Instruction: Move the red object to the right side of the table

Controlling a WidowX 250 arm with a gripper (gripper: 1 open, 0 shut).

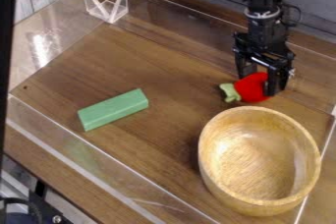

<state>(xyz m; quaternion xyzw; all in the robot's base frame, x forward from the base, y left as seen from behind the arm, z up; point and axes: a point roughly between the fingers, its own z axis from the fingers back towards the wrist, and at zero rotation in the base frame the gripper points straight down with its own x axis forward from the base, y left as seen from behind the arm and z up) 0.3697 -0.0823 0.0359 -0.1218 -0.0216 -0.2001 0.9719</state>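
Note:
The red object [252, 88], a small red toy fruit with a green stem piece at its left, rests on the table [144, 56] at the right side, just beyond the wooden bowl. My gripper [264, 75] points down over it and is open. Its black fingers [243, 69] stand spread to either side of the fruit's top, with the jaws visibly apart and not pressing on the fruit.
A large wooden bowl [210, 140] stands at the front right, close to the fruit. A green rectangular block [112, 109] lies left of centre. A clear plastic stand [105, 4] sits at the back left. Low clear walls [39, 120] edge the tabletop.

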